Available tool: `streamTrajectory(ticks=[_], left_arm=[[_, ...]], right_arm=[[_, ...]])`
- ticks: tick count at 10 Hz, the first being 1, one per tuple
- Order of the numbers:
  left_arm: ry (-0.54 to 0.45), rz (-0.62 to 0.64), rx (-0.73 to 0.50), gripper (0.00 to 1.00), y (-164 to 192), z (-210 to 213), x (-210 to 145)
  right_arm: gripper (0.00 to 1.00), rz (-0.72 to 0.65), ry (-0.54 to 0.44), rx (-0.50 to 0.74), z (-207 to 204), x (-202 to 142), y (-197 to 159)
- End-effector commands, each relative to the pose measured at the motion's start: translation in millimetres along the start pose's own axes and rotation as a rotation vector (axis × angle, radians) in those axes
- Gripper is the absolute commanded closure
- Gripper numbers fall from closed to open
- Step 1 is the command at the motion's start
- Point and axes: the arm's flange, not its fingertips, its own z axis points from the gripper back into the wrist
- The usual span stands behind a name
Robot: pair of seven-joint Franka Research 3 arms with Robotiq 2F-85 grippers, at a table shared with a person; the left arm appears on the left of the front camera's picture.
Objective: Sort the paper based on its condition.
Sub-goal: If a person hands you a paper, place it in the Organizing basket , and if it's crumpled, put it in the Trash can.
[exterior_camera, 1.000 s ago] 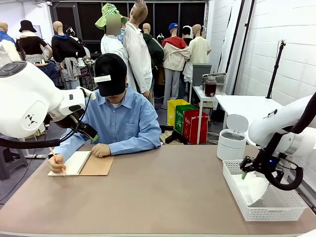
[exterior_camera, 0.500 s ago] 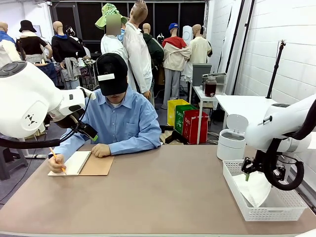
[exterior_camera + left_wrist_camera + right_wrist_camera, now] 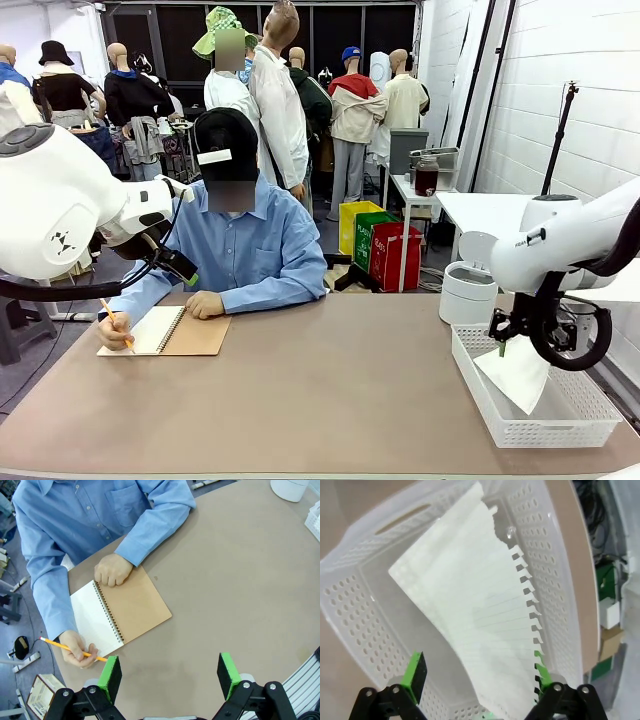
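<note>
Paper (image 3: 485, 615) tilted in white basket (image 3: 350, 605); right end effector (image 3: 477, 680) wide open, empty.

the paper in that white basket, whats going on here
The right arm's end effector hangs open over the white basket at the table's right end. The paper, a lined sheet with torn spiral holes along one edge, leans inside the basket, tilted against its wall, with no finger gripping it. Across the table a person writes with a pencil in an open spiral notebook, the other hand resting on it. The left end effector hovers open above them.
</note>
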Motion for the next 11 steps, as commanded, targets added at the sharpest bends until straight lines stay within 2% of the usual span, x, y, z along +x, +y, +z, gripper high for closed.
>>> streamTrajectory(ticks=[1,5,8,11], left_arm=[[0.005,0.000,-0.002,0.00,0,0,-1],[0.005,0.000,-0.002,0.00,0,0,-1],[0.005,0.000,-0.002,0.00,0,0,-1],[0.005,0.000,-0.002,0.00,0,0,-1]], right_arm=[[0.00,-0.020,-0.038,-0.026,26,-7,3],[0.00,-0.003,-0.127,-0.017,66,-19,8],[0.00,0.001,-0.245,0.013,101,-37,5],[0.00,0.001,-0.290,0.048,114,-48,1]])
